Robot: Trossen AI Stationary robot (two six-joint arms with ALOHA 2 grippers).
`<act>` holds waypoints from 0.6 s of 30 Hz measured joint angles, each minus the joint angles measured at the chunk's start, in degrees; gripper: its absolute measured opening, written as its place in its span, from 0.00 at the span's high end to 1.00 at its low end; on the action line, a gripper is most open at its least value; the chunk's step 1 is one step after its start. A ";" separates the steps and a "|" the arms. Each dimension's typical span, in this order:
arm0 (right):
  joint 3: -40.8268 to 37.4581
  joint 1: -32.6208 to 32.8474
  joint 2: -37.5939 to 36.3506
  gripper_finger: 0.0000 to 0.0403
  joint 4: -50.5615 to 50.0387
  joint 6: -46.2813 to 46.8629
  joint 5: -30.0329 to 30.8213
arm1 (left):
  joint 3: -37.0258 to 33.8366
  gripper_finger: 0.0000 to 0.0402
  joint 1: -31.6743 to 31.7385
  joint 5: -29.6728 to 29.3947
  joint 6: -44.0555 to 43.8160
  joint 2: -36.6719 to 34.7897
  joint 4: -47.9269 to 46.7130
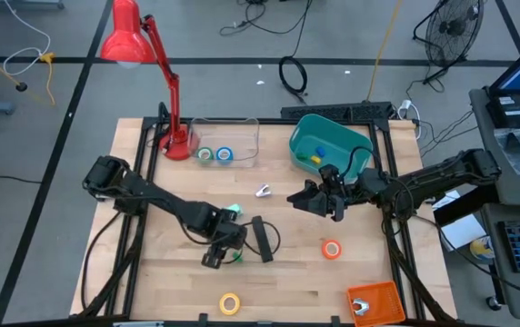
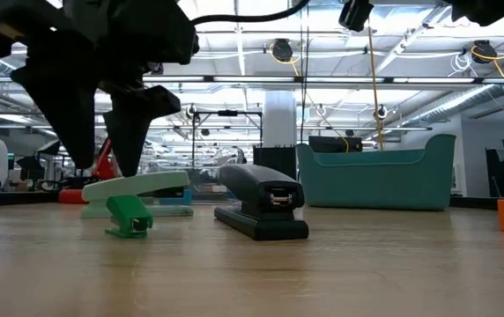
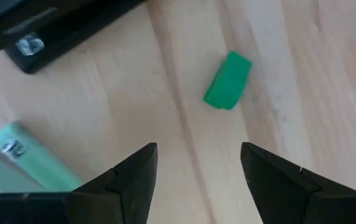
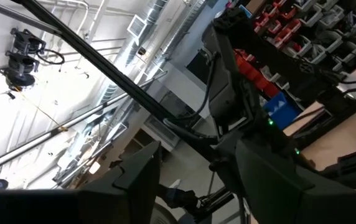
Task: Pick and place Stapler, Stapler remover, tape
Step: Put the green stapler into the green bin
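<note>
1. High view: the left gripper is low over the middle of the desk, a little toward the near edge, and the black stapler lies just beside it. A small green stapler remover sits under it. The orange tape and the yellow tape lie on the bare wood, the yellow one close to the near edge. The green and blue tape already lie in the clear tray near the far edge, beside the red lamp. The right gripper waits in the air in front of the teal bin.

2. Low view: the stapler rests flat on the desk, apart from the dark fingers hanging over a pale green stapler; the green stapler remover stands before that one.

3. Left wrist view: the jaws are spread and hold nothing. The green stapler remover lies on the wood ahead of them, and one end of the black stapler is farther off.

4. Right wrist view: the jaws stand apart and empty, and the camera looks up into the room.

5. Judgement: the step seems to be the approach to the green stapler remover. The left gripper must next move over it, go down and close.
</note>
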 joint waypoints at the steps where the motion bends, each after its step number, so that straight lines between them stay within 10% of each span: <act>1: 0.00 0.00 0.00 0.50 -0.29 -0.02 0.02 | 0.00 0.41 0.06 0.34 0.17 0.00 0.35; 18: 0.01 -0.04 0.02 0.50 -1.55 -0.42 1.31 | 3.48 0.41 -0.60 2.14 2.32 4.89 2.70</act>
